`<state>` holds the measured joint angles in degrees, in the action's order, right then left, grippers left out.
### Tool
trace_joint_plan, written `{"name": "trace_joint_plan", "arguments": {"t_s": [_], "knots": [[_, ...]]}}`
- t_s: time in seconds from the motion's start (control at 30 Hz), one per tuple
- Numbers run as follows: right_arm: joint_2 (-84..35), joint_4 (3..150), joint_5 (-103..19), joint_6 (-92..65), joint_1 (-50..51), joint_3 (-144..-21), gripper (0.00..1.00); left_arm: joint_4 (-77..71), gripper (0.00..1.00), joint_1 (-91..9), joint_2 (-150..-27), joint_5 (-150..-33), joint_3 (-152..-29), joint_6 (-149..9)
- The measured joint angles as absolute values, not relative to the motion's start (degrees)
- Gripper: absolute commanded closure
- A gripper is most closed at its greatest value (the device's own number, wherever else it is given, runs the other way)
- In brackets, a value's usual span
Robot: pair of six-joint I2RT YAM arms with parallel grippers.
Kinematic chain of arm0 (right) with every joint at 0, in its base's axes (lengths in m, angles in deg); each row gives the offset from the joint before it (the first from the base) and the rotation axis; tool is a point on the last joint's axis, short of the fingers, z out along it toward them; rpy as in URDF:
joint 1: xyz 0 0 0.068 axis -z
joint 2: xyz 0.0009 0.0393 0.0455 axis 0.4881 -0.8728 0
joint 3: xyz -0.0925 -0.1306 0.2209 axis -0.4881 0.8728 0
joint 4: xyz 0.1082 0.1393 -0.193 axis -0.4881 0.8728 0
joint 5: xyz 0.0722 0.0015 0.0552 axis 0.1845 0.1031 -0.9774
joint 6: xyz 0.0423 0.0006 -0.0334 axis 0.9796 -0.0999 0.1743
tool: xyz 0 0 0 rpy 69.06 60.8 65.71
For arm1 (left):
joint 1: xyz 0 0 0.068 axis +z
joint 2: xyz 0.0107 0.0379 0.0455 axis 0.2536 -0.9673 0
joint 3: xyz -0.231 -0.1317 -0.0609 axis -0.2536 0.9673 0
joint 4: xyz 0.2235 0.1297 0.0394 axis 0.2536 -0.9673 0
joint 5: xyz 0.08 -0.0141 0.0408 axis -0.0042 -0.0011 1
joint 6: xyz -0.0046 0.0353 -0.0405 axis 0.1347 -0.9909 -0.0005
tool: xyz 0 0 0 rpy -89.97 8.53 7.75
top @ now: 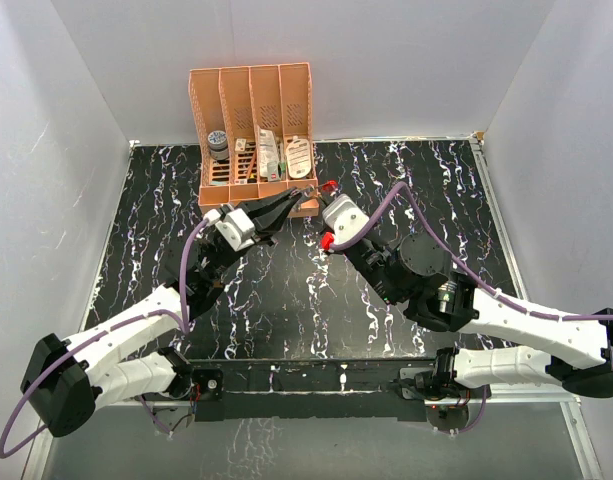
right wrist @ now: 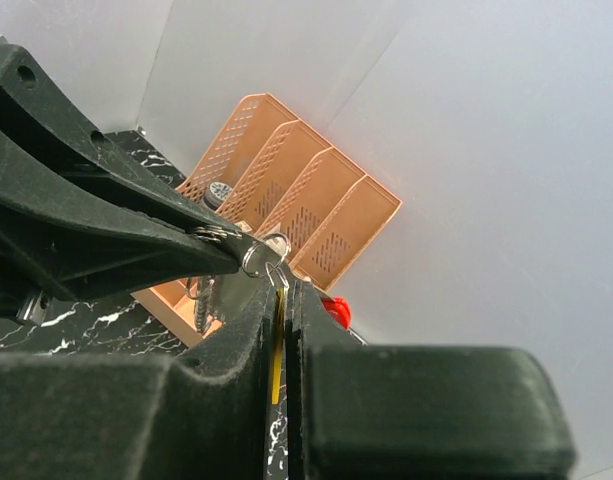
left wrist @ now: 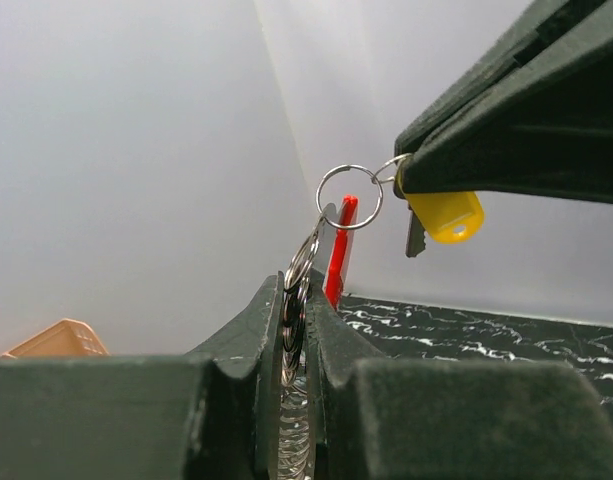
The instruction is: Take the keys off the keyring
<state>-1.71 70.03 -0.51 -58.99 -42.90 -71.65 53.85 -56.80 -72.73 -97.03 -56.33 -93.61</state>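
Holding with both pincers, close in front of the orange rack (top: 251,100) at the far side of the black marbled surface (top: 286,300). My left pincer (left wrist: 296,292) is clenched on the keyring (left wrist: 298,272): the coiled wire sits edge-on between the two pads, and the jaws stand nearly together around it. The red tag (left wrist: 341,250) stands upright just behind the coil and pokes up past my fingertips; I cannot see how it joins the wire. A single thin loop (left wrist: 349,197) rises from the coil and links to a smaller loop that vanishes under the tip of my right pincer (left wrist: 401,180). My right pincer is clamped on the key (left wrist: 448,215): its yellow head sticks out below the jaws and a short dark blade hangs beside it. In the right wrist view, a yellow sliver shows in the narrow gap of the right pincer (right wrist: 283,290). There the left pincer (right wrist: 236,255) comes in from the left, its tip almost touching mine, with the wire loops bunched between the two tips. From overhead the two pincers meet tip to tip near the rack's front right corner, left pincer (top: 296,198) and right pincer (top: 319,200). Key and keyring are joined through the loops and held off the surface. The rack's slots hold small items that I cannot make out from the wrist views.
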Motion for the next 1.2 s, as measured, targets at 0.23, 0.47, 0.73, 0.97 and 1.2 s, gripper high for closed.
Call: {"name": "trace_joint_plan", "arguments": {"t_s": [0.23, 0.47, 0.73, 0.97, 1.2], "knots": [[-1.18, 69.72, -0.44, -57.26, -42.14, -71.65, 1.0, 55.92, 1.0, -57.04, -77.21, -95.76, -59.82, -87.38], [-0.13, 68.59, -0.51, -55.34, -41.96, -71.41, 1.0, 55.55, 1.0, -57.26, -78.17, -96.2, -62.53, -82.68], [1.75, 67.84, -0.53, -54.05, -42.03, -69.71, 1.0, 54.85, 1.0, -57.26, -78.11, -98.49, -62.73, -78.94], [1.75, 67.91, -0.42, -53.66, -42.03, -69.71, 1.0, 54.02, 1.0, -57.24, -78.11, -98.38, -62.75, -78.9], [1.75, 68.43, -0.33, -53.68, -42.05, -69.56, 1.0, 50.74, 1.0, -57.26, -75.22, -97.88, -61.0, -81.37]]}}
